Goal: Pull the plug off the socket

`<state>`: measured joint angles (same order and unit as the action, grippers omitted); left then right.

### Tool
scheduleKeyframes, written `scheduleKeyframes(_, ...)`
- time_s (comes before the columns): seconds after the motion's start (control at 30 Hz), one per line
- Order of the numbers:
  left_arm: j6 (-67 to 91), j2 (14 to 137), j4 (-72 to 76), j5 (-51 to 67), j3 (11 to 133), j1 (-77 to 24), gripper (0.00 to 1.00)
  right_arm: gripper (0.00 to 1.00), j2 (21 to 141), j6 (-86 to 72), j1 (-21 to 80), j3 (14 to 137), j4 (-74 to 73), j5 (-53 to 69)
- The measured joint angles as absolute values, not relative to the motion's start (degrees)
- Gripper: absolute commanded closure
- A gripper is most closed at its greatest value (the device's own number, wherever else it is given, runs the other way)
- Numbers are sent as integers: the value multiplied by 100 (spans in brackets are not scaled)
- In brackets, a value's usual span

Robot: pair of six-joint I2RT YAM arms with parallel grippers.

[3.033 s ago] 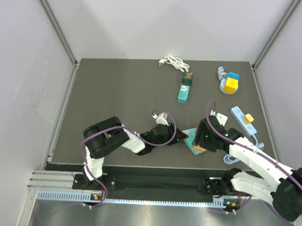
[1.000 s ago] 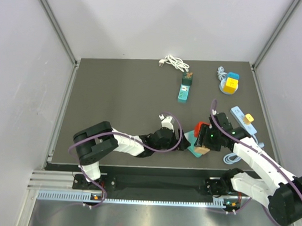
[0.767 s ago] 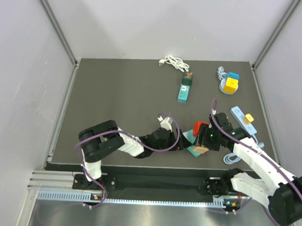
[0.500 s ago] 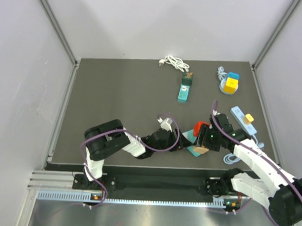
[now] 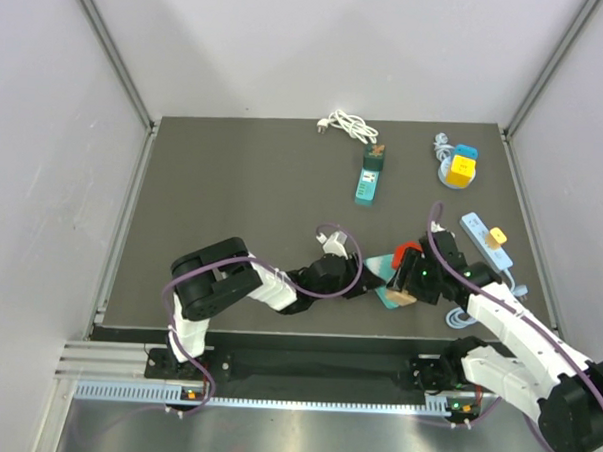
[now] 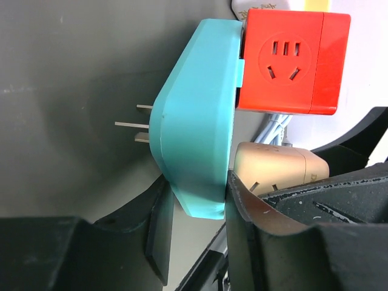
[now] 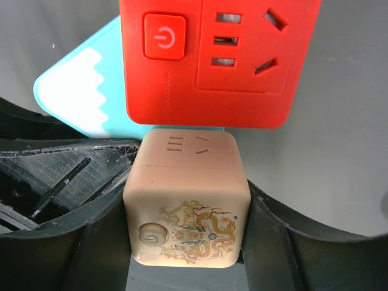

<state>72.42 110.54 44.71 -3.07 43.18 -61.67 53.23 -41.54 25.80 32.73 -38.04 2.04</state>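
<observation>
Left hand [image 6: 194, 209] clamps plug [image 6: 194, 121], right hand [image 7: 188, 203] cube [image 7: 185, 173].

Top external: set high above the near edge of the counter [image 5: 232, 203], looking down and forward. Far off, whole surface in frame.

Left wrist: very near, sighting along the left claw [image 6: 197, 212] at the edge of the teal plug [image 6: 194, 133], with the red socket cube [image 6: 285, 60] beyond.

Right wrist: very near, sighting past the right claw [image 7: 188, 209] over the tan cube [image 7: 188, 182].

All three views share the teal plug, red socket cube and tan cube.
</observation>
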Motion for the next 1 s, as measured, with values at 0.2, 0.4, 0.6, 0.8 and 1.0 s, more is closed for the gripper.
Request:
scheduleKeyframes(0.2, 7229, 11126, 4320, -368, 4464, -6182, 100, 100, 5288, -4230, 2582, 3273, -3833, 27)
scheduleKeyframes(0.4, 7216, 11231, 4357, -438, 4541, -6222, 100, 100, 5288, -4316, 2587, 3347, -3986, -128)
scheduleKeyframes(0.6, 7255, 11358, 4633, -462, 4521, -6289, 100, 100, 5295, -4357, 2613, 3507, -4311, -233)
scheduleKeyframes(0.8, 7319, 11502, 4836, -692, 4510, -6267, 100, 100, 5240, -4353, 2596, 4375, -4451, 16)
scheduleKeyframes(1.0, 7312, 11498, 4853, -694, 4508, -6259, 98, 100, 5037, -4191, 2558, 4694, -4427, 161)
